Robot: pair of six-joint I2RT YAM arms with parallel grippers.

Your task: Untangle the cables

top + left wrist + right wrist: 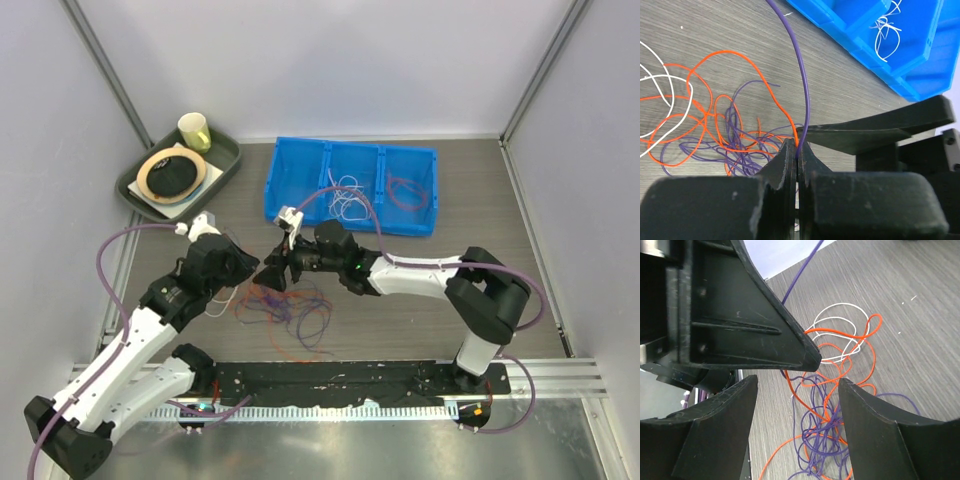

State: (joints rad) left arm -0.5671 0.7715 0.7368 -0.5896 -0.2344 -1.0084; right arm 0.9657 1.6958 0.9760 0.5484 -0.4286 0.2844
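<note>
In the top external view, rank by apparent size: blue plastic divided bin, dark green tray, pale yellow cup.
Blue plastic divided bin, largest.
Dark green tray.
Pale yellow cup, smallest.
All sit similarly far from the camera, so the order holds.

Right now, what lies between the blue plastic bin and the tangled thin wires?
Top view: the right arm's black hand, between blue plastic bin and orange-purple wire tangle.

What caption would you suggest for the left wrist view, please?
Left fingers pinch a purple cable rising from the orange, purple and white tangle, blue bin behind.
</note>
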